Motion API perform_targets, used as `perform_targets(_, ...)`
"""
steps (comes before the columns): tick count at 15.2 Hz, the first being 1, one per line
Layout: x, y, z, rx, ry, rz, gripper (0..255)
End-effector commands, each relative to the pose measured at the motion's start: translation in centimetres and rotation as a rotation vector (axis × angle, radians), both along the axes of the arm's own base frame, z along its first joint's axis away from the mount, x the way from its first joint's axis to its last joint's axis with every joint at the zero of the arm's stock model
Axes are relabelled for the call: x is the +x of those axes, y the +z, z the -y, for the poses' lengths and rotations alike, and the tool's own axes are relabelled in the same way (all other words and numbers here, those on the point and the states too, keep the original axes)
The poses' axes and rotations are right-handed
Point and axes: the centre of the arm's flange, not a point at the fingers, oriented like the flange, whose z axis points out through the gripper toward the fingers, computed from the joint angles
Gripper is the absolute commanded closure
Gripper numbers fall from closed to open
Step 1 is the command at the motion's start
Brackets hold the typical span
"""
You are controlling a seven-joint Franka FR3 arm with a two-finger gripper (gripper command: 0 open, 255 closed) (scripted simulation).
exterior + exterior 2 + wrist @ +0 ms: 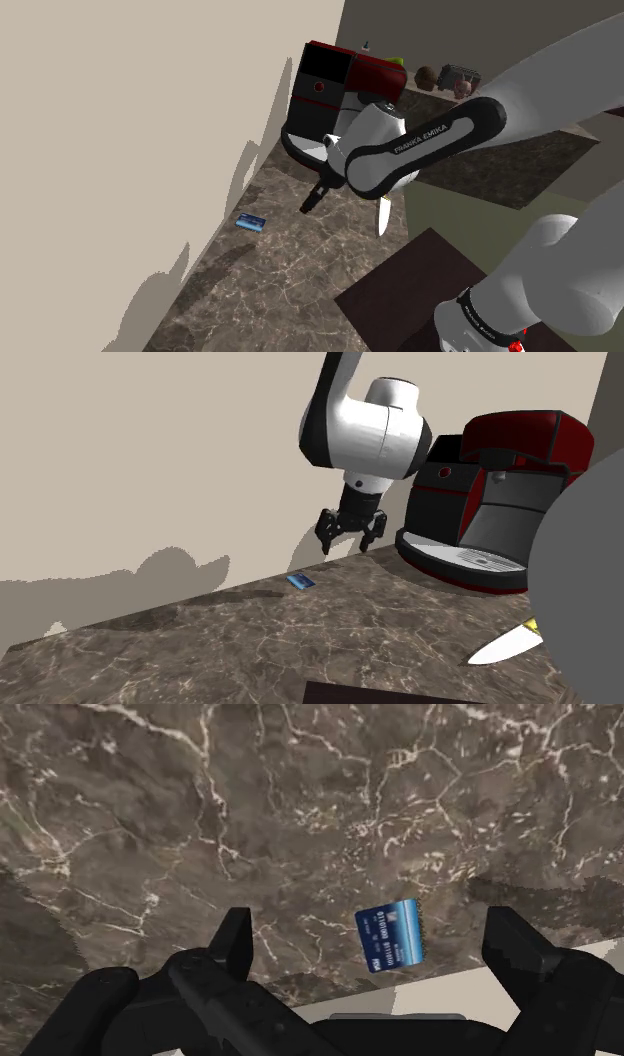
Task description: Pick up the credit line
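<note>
The gripper (351, 542) was held wide open and empty above the brown veined counter (330, 637), the blue card (390, 936) being seen flat between its fingers, untouched.

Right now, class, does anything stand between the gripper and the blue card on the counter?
Nothing visible does. The open gripper hangs above the blue card, which lies flat on the marbled counter, with only air between them.
</note>
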Motion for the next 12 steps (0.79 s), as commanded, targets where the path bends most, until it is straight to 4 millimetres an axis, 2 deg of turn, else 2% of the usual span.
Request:
perform_targets(1,1.4,-1.8,-1.1,0.008,0.028,0.037,0)
perform_targets(12,8.5,-8.9,-9.3,0.061,0.185,0.222,0)
